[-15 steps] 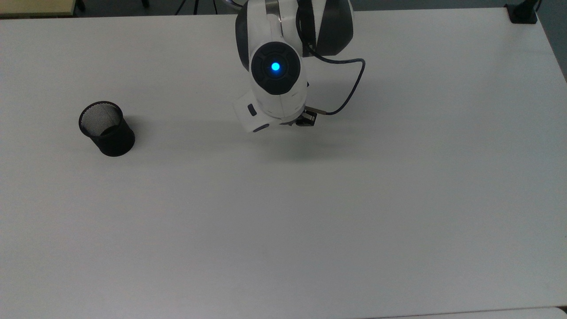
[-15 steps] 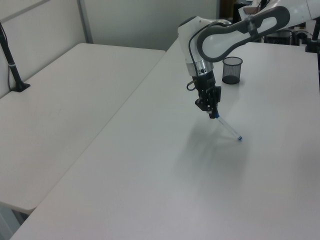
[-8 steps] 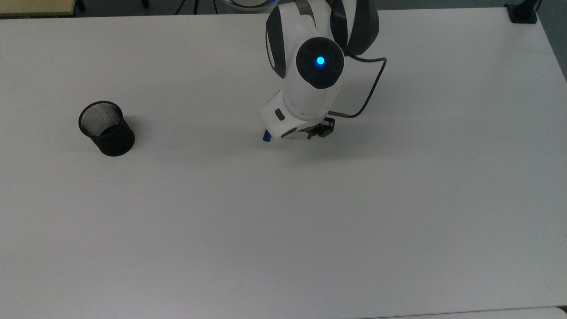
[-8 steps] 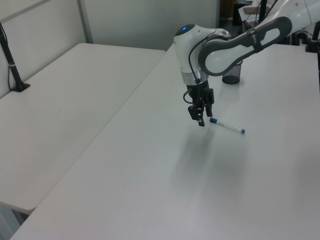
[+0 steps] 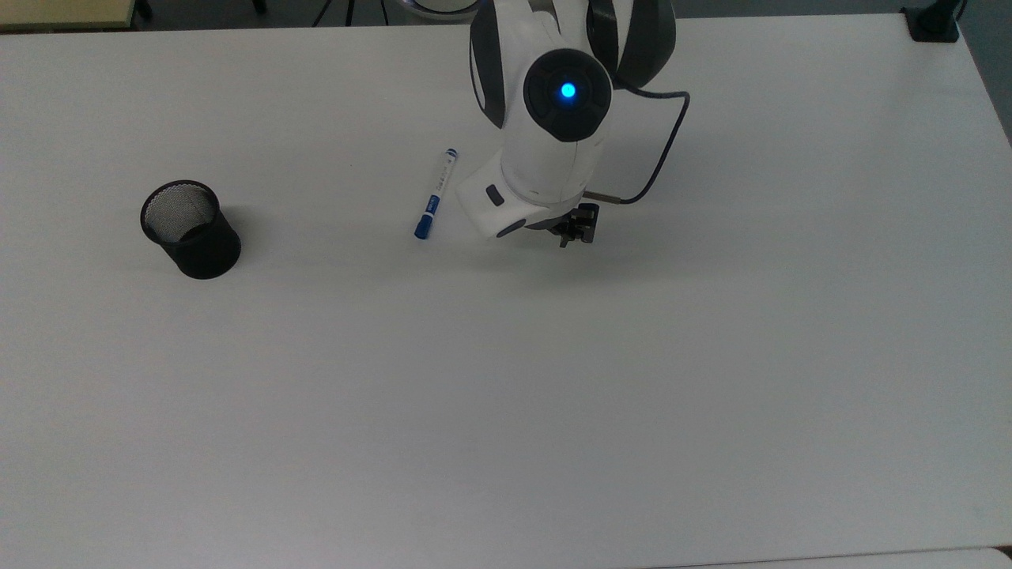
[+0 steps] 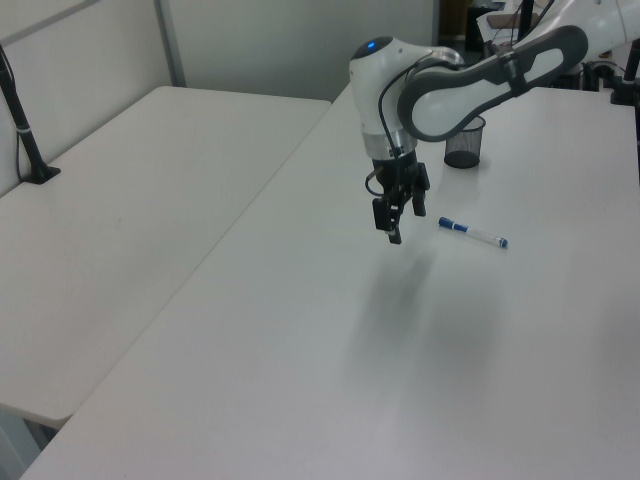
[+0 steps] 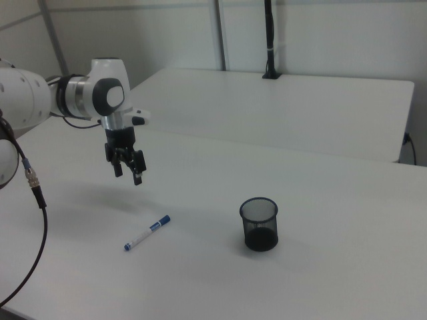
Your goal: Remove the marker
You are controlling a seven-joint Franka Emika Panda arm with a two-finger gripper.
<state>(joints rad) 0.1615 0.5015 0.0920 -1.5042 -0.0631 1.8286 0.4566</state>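
Top view first: I see the white table [image 5: 711, 395] from above, with the marker [image 5: 436, 194] lying flat on it a little above centre, its blue cap toward 7 o'clock and its small blue end toward 1 o'clock. From the marker, the black mesh cup [image 5: 190, 229] stands upright at about 9 o'clock, well apart, and nothing shows above its rim. The white arm [image 5: 553, 118] reaches in from the 12 o'clock edge with a blue light glowing on its upper joint. A dark cable [image 5: 660, 150] loops off the arm toward 3 o'clock. The gripper [image 5: 573, 231] peeks out beneath the arm, near the marker at roughly 4 o'clock from it, not touching it.

From the left view I see the gripper [image 6: 394, 222] hanging above the table, fingers pointing down and parted with a wide gap between them, holding nothing. The marker [image 6: 472, 232] lies on the surface at 3 o'clock from it, apart from the fingers, and the mesh cup [image 6: 464, 139] sits farther back toward 1 o'clock.

From the right view the gripper [image 7: 129, 169] is again clear of the table, its two fingers spread and empty. The marker [image 7: 147, 233] rests below it at about 5 o'clock, and the cup [image 7: 259, 223] stands at 3 o'clock from the marker. A second white table [image 7: 300, 113] sits behind, bearing a black pole [image 7: 269, 40].
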